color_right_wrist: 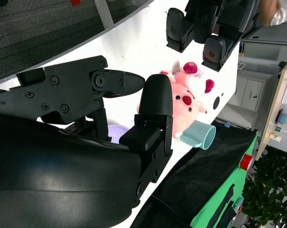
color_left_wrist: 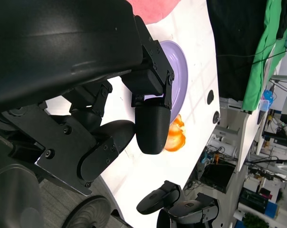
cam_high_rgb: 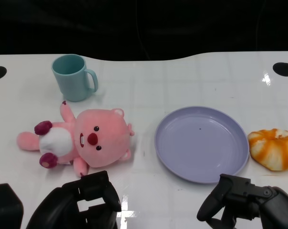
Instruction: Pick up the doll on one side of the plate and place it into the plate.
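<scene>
Doll (cam_high_rgb: 82, 140) on table, just beyond left robot hand (cam_high_rgb: 89, 200); fingers nearly shut, holding nothing.

No text, label, brand, number or sign could be read anywhere in the three views, whether on the table or on the clutter in the room behind it.

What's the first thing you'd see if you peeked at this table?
The big pink doll lying on its back, left of the purple plate, which holds nothing. A teal mug stands behind the doll, and an orange-and-white striped toy sits just right of the plate. Both black hands, left hand and right hand, wait at the near edge, holding nothing.
</scene>
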